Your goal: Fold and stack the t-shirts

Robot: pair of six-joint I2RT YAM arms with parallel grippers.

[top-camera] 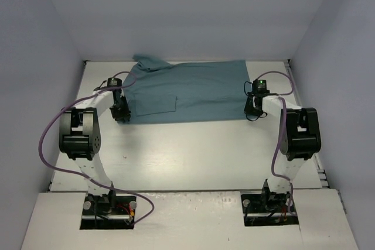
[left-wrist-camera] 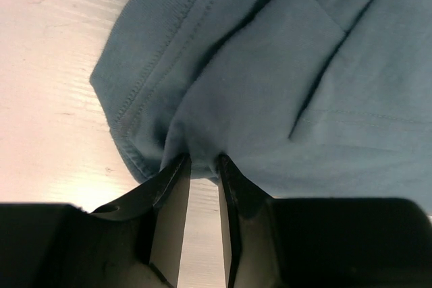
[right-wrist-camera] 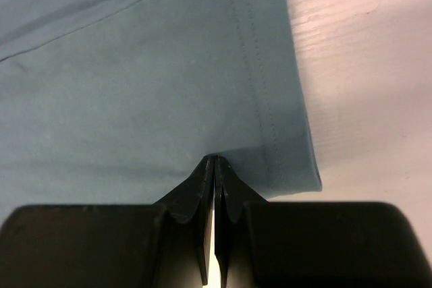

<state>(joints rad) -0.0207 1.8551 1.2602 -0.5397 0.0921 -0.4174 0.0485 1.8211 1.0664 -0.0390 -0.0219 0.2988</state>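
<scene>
The teal t-shirt (top-camera: 187, 92) lies partly folded into a wide rectangle at the back of the table, one sleeve poking out at its far left corner. My left gripper (top-camera: 121, 115) is at the shirt's near left corner. In the left wrist view its jaws (left-wrist-camera: 202, 160) stand narrowly apart, with bunched cloth (left-wrist-camera: 270, 85) at the tips. My right gripper (top-camera: 252, 112) is at the near right corner. There the jaws (right-wrist-camera: 214, 158) are pressed together on the edge of the cloth (right-wrist-camera: 135, 85), close to the hemmed side.
The white table (top-camera: 187, 156) stretches from the shirt's near edge to the arm bases. Grey walls close in the left, right and back. Purple cables loop beside each arm.
</scene>
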